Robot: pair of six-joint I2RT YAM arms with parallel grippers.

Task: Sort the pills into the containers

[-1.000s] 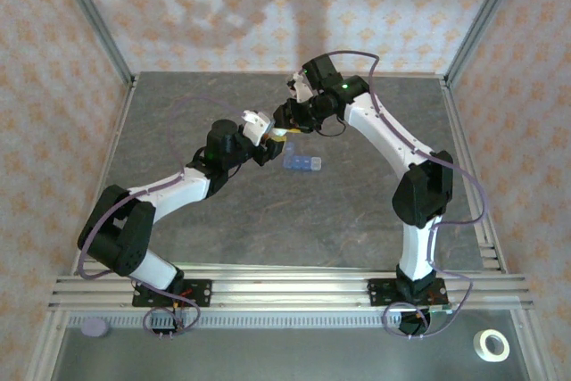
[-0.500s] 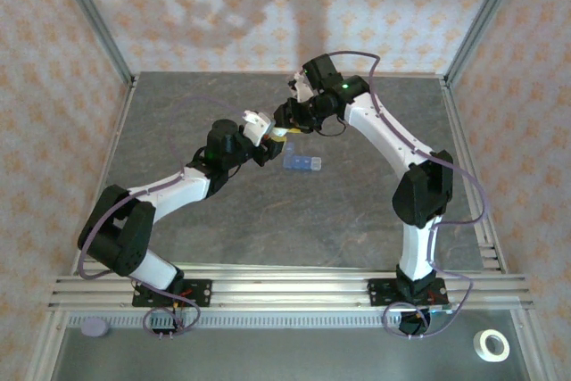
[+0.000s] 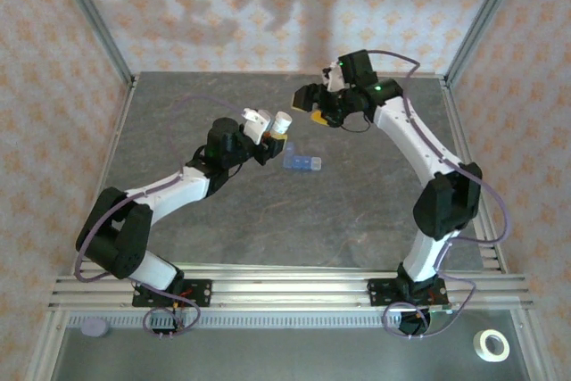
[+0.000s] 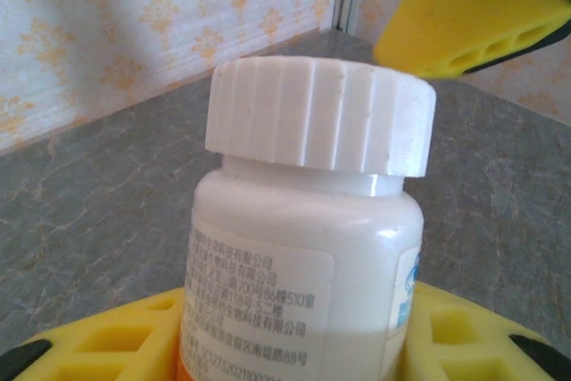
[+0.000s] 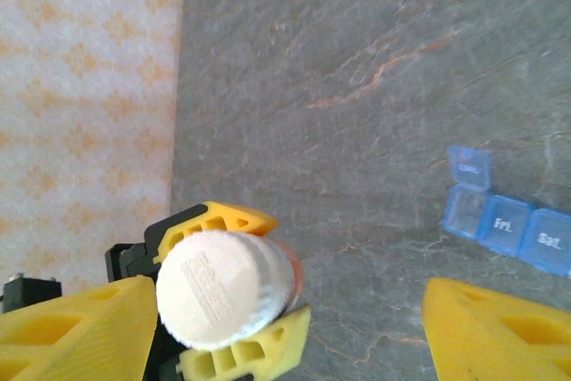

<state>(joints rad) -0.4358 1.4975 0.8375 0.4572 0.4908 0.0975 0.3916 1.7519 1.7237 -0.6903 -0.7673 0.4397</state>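
Starting at the left, the left gripper (image 3: 272,138) is seen clenched around the body of the white bottle (image 3: 282,124), which is held upright above the table (image 3: 223,220). The ribbed cap (image 4: 321,113) is still seated on the bottle neck. At about 5 o'clock from the bottle, the pill organiser (image 3: 302,163) is lying flat on the table, apart from both arms. In the right wrist view its end compartment is shown with the lid raised, and the next two lids are closed. At about 2 o'clock from the bottle, the right gripper (image 3: 310,106) is found released, its jaws spread wide and holding nothing. This release is the fresh change. A second ago the right gripper was closed on the cap, pressed against the left gripper; now it has been drawn back and a clear gap is left between them. The bottle and the organiser have been kept in the same places. It is judged that opening the bottle is not finished, so the pills, presumably inside, cannot yet be poured. A new grip on the cap is probably needed.
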